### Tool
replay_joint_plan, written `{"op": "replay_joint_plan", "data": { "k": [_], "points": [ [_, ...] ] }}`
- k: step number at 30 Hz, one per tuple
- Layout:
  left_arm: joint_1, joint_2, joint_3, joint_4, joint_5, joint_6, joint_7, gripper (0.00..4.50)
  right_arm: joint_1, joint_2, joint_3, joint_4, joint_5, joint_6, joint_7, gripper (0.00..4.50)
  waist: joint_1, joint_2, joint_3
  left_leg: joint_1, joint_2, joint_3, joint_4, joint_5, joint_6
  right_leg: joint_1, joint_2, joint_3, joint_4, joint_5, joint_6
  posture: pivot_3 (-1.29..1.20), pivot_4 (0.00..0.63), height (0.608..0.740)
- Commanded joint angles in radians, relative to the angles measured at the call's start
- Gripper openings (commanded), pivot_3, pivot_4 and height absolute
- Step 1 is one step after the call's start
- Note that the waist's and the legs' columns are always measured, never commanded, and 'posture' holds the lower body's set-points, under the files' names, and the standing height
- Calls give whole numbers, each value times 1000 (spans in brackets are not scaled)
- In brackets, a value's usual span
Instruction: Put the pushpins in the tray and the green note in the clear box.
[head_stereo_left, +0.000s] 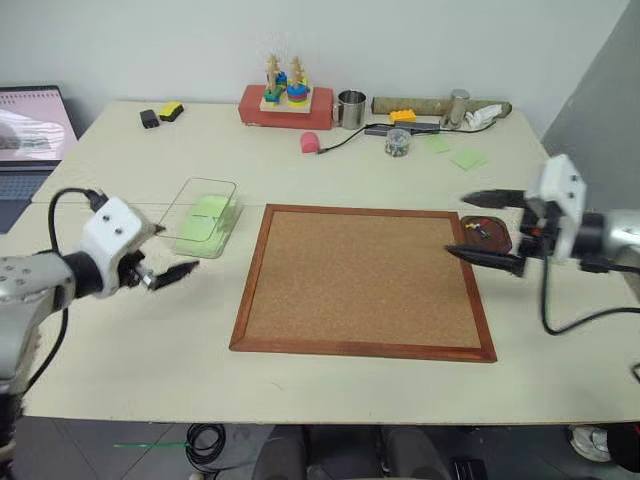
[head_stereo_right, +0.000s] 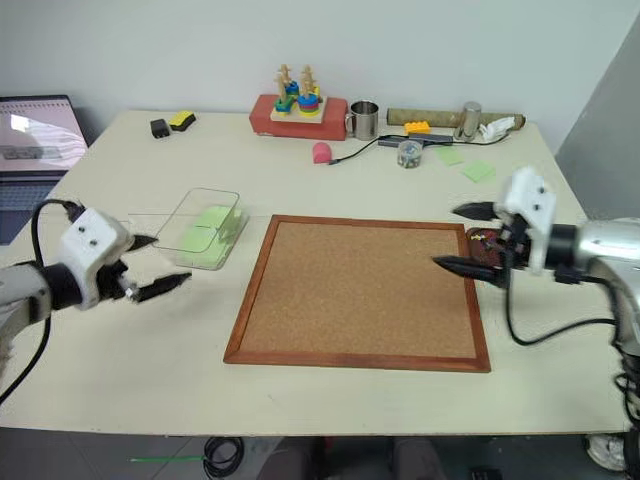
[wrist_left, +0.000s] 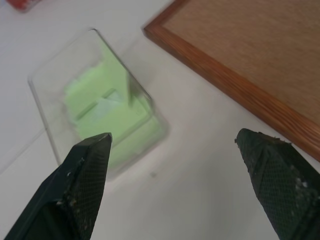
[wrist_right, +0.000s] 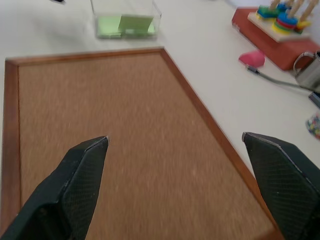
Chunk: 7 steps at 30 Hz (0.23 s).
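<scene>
Left wrist view: green note in clear box, just beyond left pincer.

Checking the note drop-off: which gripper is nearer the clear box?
Left. The left gripper is open just beside the clear box, which holds the green note. The right gripper is open across the corkboard, by the tray.

A cream worktop stood against a plain white wall. A grey panel rose at its right end. Dark floor showed below.
</scene>
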<state>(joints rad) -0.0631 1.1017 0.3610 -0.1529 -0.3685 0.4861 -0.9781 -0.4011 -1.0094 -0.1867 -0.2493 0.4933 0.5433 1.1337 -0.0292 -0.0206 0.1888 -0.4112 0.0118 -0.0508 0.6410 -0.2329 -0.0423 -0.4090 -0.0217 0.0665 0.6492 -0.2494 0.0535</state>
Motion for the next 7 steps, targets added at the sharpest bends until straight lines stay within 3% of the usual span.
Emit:
{"op": "replay_joint_plan", "data": {
  "k": [1,7],
  "points": [
    [113,67,165,24,5,-39,-130,4223,110,-102,-125,20,0,-53,113,4500,-1,0,0,0,0,0,0,0,0,0,1,-1,-1,-1,-1,0,150,740],
    [161,36,214,32,1,-56,-140,4223,196,-141,-156,72,-29,-122,151,4500,-3,0,0,6,1,2,0,0,0,3,1,1,2,-6,-4,0,150,740]
  ]
}}
